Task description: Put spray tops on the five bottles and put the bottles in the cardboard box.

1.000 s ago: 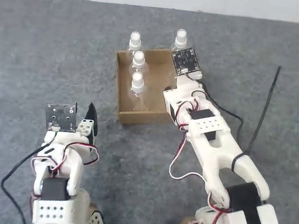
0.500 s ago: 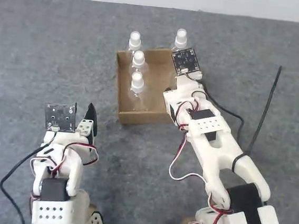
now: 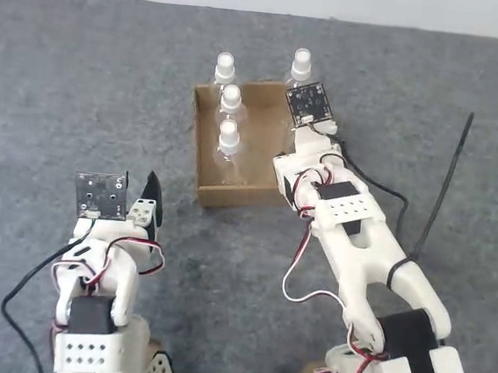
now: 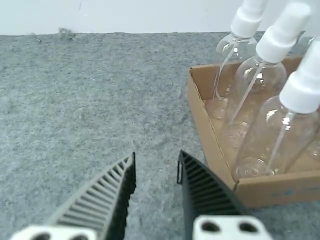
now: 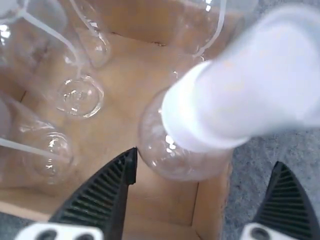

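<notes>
The right end effector (image 5: 204, 161) stands wide open around the capped bottle (image 5: 165, 145) at the right side of the cardboard box (image 5: 209, 210). Risk: a skewed lift could snag the spray top (image 5: 250, 95) and topple the bottle. The left end effector (image 4: 156, 159) sits narrowly open, near left.

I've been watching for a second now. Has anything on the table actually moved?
Hardly. The right arm drew back a touch toward its base, and the black cable beside it shifted with it. The left arm, the cardboard box and the four bottles seen from above kept their places.
</notes>
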Tool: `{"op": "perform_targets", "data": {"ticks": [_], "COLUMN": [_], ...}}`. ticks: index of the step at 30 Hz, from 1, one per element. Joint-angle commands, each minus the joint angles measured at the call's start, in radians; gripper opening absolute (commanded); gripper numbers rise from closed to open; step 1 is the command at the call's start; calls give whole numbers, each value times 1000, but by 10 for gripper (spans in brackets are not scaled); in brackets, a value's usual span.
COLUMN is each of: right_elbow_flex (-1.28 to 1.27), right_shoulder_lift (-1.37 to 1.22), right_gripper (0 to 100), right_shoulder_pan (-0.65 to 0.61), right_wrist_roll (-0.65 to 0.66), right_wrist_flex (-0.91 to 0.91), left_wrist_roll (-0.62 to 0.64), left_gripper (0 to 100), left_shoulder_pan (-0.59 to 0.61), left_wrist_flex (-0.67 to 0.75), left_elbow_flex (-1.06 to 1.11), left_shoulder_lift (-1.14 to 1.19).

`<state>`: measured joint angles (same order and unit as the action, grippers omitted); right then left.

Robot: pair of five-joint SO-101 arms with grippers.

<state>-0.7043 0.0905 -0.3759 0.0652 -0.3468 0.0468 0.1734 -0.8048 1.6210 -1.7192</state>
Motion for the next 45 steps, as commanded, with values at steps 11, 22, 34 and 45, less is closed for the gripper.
{"op": "perform_targets", "data": {"ticks": [11, 22, 34, 45], "right_elbow_flex": [25, 26, 25, 25], "right_shoulder_lift": [228, 352, 478, 602], "right_gripper": [341, 340, 212, 20], "right_shoulder_pan": [-15, -48, -107, -107], "right_wrist_roll": [-6, -6, -8, 0], "right_wrist_flex": [-173, -329, -472, -533], "left_wrist_roll": [-9, -9, -9, -9], "left_gripper": [131, 131, 131, 131], "left_shoulder_pan": [8, 8, 8, 8], "left_wrist_flex": [32, 32, 32, 32], "left_elbow_flex": [-7, -7, -7, -7], "left_shoulder_lift": [-18, -18, -18, -18]}}
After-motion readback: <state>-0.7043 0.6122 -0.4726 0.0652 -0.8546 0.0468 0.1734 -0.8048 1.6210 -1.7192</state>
